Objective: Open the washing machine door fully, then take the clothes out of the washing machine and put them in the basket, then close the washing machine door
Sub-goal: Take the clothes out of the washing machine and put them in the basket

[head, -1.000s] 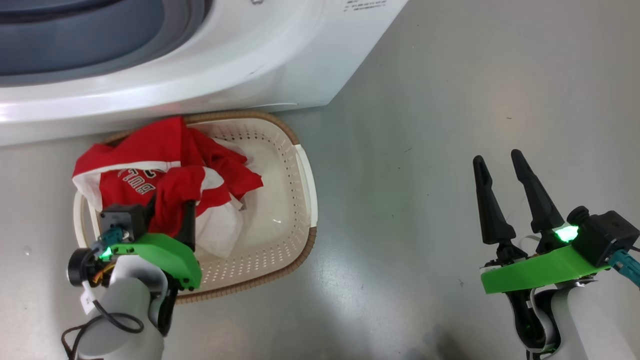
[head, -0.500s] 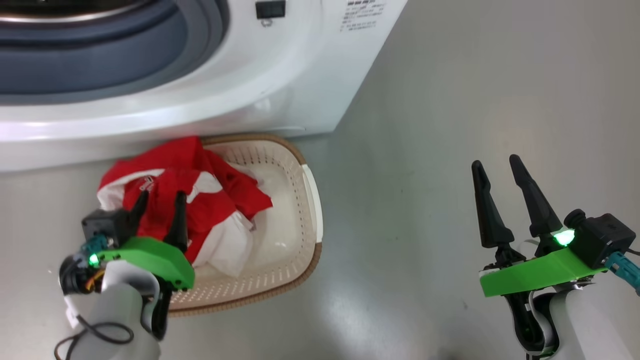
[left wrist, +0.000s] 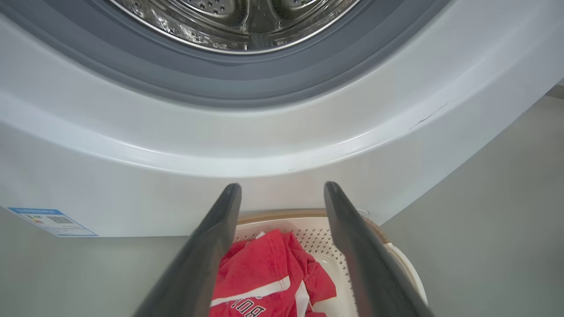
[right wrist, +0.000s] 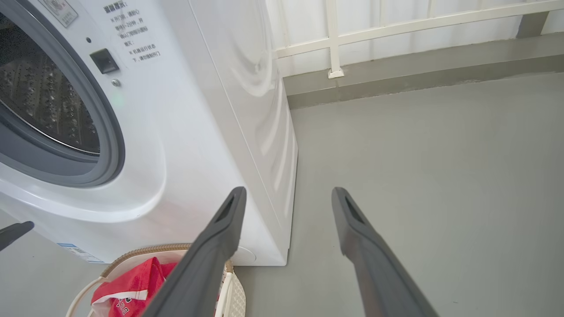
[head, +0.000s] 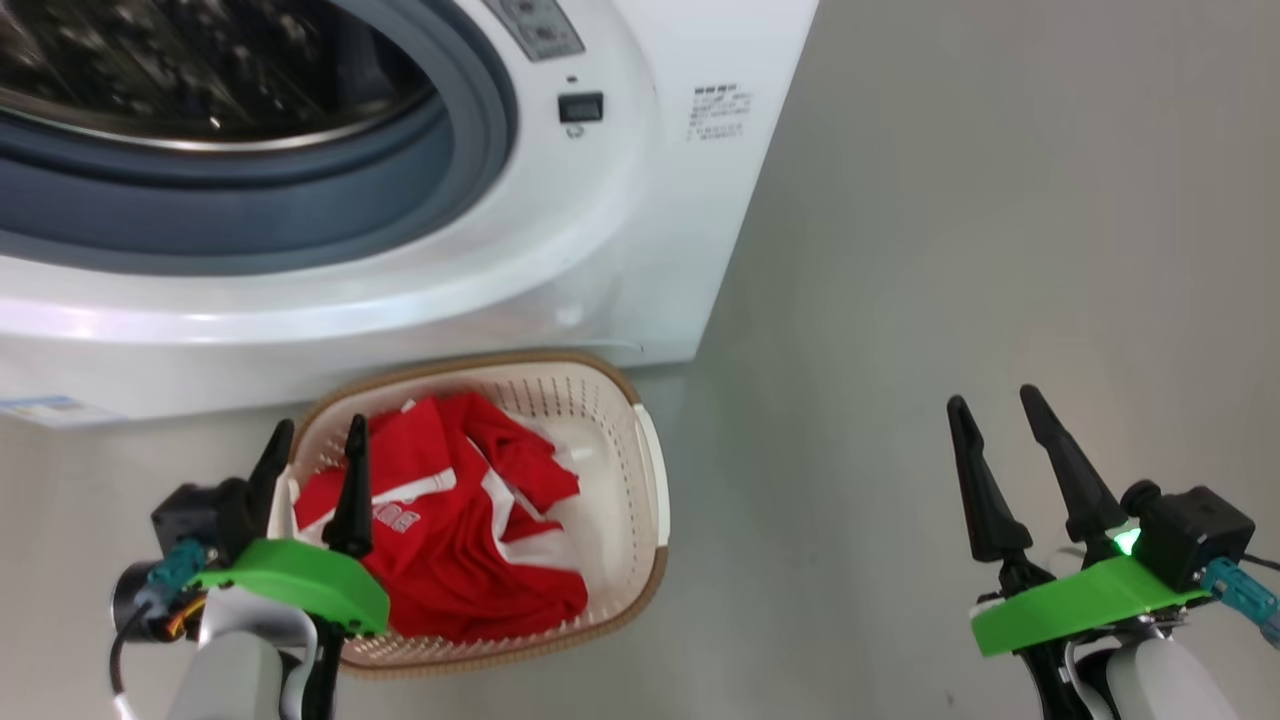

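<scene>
Washing machine [head: 600, 250]: mouth uncovered, visible drum bare.
Basket [head: 655, 470]: on floor just beside machine front, keeping transfer short.
Clothes [head: 470, 540]: heaped inside basket.
Left gripper [head: 318, 430]: over basket's near rim, fingers spread, empty.
Right gripper [head: 994, 400]: spread, empty, well apart over floor, likely parked clear.

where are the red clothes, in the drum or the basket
In the basket: the red clothes lie crumpled inside it; the drum, as far as visible, is bare steel.
</scene>
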Tool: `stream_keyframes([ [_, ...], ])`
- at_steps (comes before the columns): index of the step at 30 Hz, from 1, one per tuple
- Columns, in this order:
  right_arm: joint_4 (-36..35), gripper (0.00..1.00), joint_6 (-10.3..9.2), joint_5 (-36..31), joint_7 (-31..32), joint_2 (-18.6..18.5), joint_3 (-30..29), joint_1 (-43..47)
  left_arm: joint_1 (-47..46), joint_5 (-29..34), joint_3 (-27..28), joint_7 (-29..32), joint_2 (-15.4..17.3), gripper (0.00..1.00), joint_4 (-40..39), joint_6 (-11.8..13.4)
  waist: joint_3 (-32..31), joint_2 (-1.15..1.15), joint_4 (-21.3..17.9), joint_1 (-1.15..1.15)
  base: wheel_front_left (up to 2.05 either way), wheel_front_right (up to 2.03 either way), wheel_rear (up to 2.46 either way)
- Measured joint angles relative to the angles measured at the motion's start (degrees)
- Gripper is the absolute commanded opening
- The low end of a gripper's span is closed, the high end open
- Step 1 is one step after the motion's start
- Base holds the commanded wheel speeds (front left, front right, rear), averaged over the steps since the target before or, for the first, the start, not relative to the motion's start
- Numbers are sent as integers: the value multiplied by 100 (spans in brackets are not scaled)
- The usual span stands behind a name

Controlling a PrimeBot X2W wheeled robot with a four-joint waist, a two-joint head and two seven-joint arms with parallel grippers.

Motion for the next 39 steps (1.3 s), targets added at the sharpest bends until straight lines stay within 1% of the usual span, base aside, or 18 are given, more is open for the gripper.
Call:
stream_keyframes([
  [4,36,100,1,1,0,-84,4,145,345,31,58,0,-10,100,-523,0,-351,0,63,0,0,0,0],
  [13,67,100,1,4,0,-191,-5,456,931,159,143,0,-2,100,-1459,0,-923,0,138,0,0,0,0],
  [14,67,100,1,9,1,-199,-5,515,1055,179,190,0,4,100,-1669,0,-1029,0,147,0,0,0,0],
  [21,24,100,1,12,1,-201,-27,620,1553,194,259,0,29,100,-2365,0,-1313,0,142,0,0,0,0],
  [30,-14,100,1,20,1,-202,-107,976,2297,236,488,0,22,100,-2922,0,-1542,0,119,0,0,0,0],
  [35,-40,100,1,20,1,-201,-212,1171,2646,233,633,0,12,100,-3048,-1,-1609,0,115,0,0,0,0],
  [39,-48,100,1,20,1,-197,-221,1188,2672,233,627,0,-10,100,-3061,0,-1639,0,127,0,0,0,0],
])
